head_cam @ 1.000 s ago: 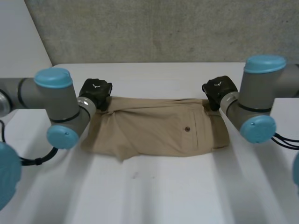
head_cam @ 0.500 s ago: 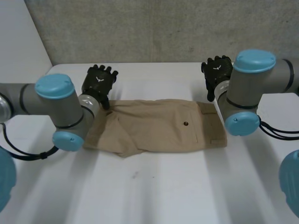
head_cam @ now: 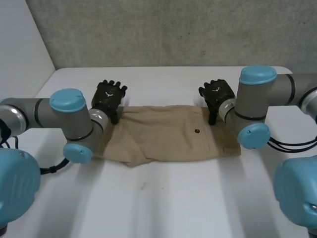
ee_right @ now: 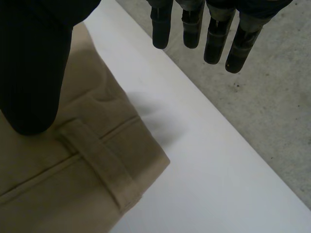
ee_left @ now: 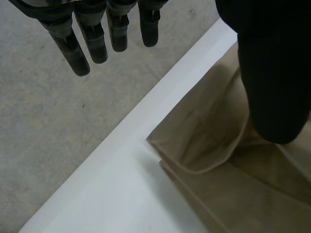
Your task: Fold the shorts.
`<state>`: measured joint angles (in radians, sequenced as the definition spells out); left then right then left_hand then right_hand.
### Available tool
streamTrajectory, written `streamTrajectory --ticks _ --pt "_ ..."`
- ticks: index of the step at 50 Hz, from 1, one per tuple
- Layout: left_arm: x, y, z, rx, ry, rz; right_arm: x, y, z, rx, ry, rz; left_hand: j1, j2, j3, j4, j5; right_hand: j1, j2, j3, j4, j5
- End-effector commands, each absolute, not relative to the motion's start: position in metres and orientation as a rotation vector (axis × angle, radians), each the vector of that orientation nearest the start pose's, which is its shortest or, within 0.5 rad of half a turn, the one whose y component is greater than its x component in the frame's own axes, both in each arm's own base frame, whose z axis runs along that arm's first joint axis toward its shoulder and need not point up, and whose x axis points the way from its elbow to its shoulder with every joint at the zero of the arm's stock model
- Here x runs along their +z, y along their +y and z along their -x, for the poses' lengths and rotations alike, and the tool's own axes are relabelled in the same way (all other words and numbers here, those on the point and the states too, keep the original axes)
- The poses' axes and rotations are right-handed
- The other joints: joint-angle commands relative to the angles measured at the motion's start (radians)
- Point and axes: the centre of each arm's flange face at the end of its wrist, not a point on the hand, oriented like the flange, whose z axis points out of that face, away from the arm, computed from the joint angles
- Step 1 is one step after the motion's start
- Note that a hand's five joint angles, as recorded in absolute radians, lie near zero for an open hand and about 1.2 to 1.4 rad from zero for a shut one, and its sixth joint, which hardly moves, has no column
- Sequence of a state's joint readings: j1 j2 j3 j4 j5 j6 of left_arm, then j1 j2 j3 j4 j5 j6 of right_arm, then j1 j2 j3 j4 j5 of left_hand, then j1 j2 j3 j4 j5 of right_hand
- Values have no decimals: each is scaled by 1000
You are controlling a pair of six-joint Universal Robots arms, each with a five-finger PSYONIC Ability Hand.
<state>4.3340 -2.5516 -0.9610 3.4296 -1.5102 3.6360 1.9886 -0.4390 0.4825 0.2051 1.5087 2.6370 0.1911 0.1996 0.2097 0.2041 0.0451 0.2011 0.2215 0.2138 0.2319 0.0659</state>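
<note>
- shorts (head_cam: 168,134) lie flat mid-bench, tan cloth on the white bench (head_cam: 173,203). The long axis runs left-right and the button (head_cam: 197,131) faces up toward the right end.
- left robot hand (head_cam: 109,96) hovers over the far-left corner of the cloth. Its fingers (ee_left: 97,43) are straight and well apart from the thumb, with nothing clamped.
- right robot hand (head_cam: 216,94) hovers over the far edge near the right end, by the belt loop (ee_right: 95,165). Its fingers are straight too, thumb apart, holding nothing.
- key relation: both hands are at the far edge, so the cloth lies toward the robot from each palm. Each thumb is over fabric while the fingers reach past the edge. Can't tell if the thumbs touch.
- neither arm is clearly nearer. The left is right on its corner; the right sits slightly inboard of its end.
- my read: the next pinch wants both ends of that far edge. The left corner is layered, so the plies could split.
- surface is smooth and matte, with a rough grey concrete wall (head_cam: 173,29) behind the bench.
</note>
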Motion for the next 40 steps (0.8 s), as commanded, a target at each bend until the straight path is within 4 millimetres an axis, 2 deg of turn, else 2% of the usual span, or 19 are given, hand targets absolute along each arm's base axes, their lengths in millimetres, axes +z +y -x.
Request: streamTrajectory --ticks 1,2,6,13,17,22,27,29,34,36,37,38,40 --pt "113 -436 287 -2107 1975 -943 132 -420 -333 -2027 2166 1124 25 17 7 12 -3 -27 -47 -39 -57 -66" --pt "116 -443 283 -2116 1941 -942 133 -421 -333 -2034 2165 1118 34 26 16 21 5 -27 -47 -39 -57 -66" --pt "121 -449 283 -2136 1898 -936 136 -423 -333 -2061 2168 1100 34 26 16 21 6 -27 -47 -39 -57 -66" --pt "122 -445 286 -2139 1895 -942 143 -423 -332 -2080 2187 1084 34 26 16 21 6 -27 -47 -39 -57 -66" --pt "126 -431 291 -2119 1922 -970 148 -416 -332 -2040 2212 1096 31 23 13 18 3 -27 -47 -39 -57 -66" --pt "162 -398 292 -2145 1938 -988 163 -411 -323 -1991 2288 1075 20 11 1 6 -9 -27 -47 -39 -57 -66" --pt "177 -369 303 -2199 2014 -987 182 -405 -319 -1966 2304 1045 14 5 -5 1 -15 -27 -47 -39 -57 -66" --pt "174 -359 311 -2225 2081 -978 188 -402 -317 -1953 2313 1042 14 5 -5 1 -15 -27 -47 -39 -57 -66" --pt "170 -357 315 -2246 2139 -951 189 -395 -315 -1902 2341 1062 14 5 -5 1 -15 -27 -47 -39 -57 -66" --pt "163 -360 315 -2239 2147 -950 188 -393 -314 -1881 2352 1069 14 5 -5 1 -15 -27 -47 -39 -57 -66" --pt "148 -368 316 -2216 2160 -954 187 -391 -313 -1871 2359 1072 16 8 -2 3 -12 -27 -47 -39 -57 -66" --pt "148 -368 316 -2215 2160 -954 187 -391 -313 -1871 2359 1072 17 8 -2 3 -12 -27 -47 -39 -57 -66" --pt "135 -376 317 -2199 2166 -957 181 -384 -311 -1809 2390 1095 22 14 4 9 -6 -27 -47 -39 -57 -66"
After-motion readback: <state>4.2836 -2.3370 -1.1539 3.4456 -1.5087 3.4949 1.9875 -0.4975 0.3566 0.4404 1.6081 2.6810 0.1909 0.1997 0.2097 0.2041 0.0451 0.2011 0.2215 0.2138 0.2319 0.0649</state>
